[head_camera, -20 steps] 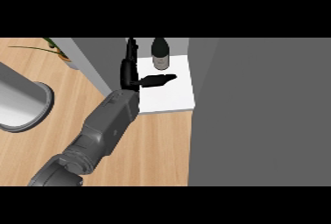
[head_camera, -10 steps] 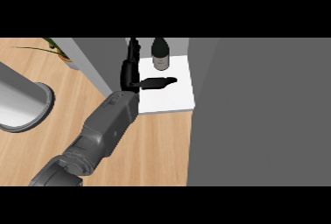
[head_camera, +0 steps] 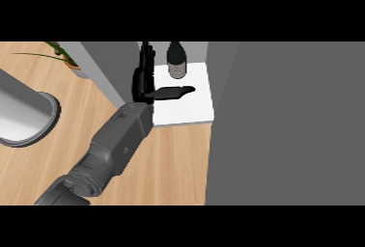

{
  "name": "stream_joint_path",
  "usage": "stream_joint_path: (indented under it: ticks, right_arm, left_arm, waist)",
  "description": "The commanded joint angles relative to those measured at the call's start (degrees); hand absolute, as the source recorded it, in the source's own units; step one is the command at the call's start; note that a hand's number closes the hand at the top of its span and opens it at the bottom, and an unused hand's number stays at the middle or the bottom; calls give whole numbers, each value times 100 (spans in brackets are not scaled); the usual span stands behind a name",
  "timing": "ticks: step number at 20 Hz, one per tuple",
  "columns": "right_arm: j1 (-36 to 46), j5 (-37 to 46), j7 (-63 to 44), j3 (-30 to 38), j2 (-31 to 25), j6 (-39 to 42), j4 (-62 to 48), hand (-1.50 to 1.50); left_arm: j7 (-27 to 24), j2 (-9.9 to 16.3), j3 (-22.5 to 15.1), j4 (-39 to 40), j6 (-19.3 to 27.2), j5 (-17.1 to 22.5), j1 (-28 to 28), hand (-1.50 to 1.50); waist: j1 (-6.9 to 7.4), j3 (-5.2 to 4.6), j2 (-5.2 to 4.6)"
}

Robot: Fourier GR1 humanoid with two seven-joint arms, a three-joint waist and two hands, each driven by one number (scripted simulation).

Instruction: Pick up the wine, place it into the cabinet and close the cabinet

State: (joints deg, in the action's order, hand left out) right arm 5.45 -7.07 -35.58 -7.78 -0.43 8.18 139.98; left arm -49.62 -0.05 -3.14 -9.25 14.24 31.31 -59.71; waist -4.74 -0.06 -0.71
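1. At the far left, a grey metal, round-rimmed vessel [head_camera: 25, 118] sits on the light wooden floor [head_camera: 171, 164]; it plays no part in the task. A potted green plant [head_camera: 61, 54] stands at the upper left.
2. One grey forearm [head_camera: 114, 144] enters from the lower left and ends in a black hand [head_camera: 146, 82]. Which arm it is cannot be settled from the view alone; from its position it is judged to be the left hand. The other hand does not show.
3. The fingers are straight and together, extended upward along the edge of the grey cabinet wall [head_camera: 107, 67]; the thumb sticks out sideways over the white shelf floor [head_camera: 187, 103]. They clamp on nothing.
4. The dark glass wine bottle [head_camera: 176, 60] stands upright on the white shelf floor, just right of the hand and apart from it. Placement is judged complete.
5. To the right, a broad grey panel [head_camera: 285, 120] fills the view; it is judged to be the cabinet door or face.
6. Remaining: the cabinet is open, so closing is not yet done.
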Motion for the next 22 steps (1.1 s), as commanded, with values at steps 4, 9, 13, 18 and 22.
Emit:
stream_joint_path:
  ticks: [4, 9, 13, 18, 22]
  right_arm:
    - [-37, -411, -338, 199, -162, 28, 483, -150]
    - [90, -243, -260, 274, -150, -103, 360, -150]
    - [-283, 14, -199, 231, -120, -161, 544, -150]
    - [47, -272, -173, 611, -257, -157, 350, -150]
    - [-95, -572, -73, 990, -415, -1, 305, -150]
  left_arm:
    - [70, 4, -723, -606, 188, 770, 672, -150]
    - [390, 5, -1852, -1830, 680, 1262, 1365, -150]
    - [684, 5, -2748, -3113, 1404, 1366, 2032, -150]
    - [430, 5, -3063, -3791, 1836, 1165, 2634, -150]
    - [733, 5, -3576, -4860, 2499, 990, 3084, -150]
  waist:
    - [5, 1, 48]
    - [252, 5, 76]
    - [390, 8, 124]
    - [466, 7, 86]
    - [485, 10, 92]
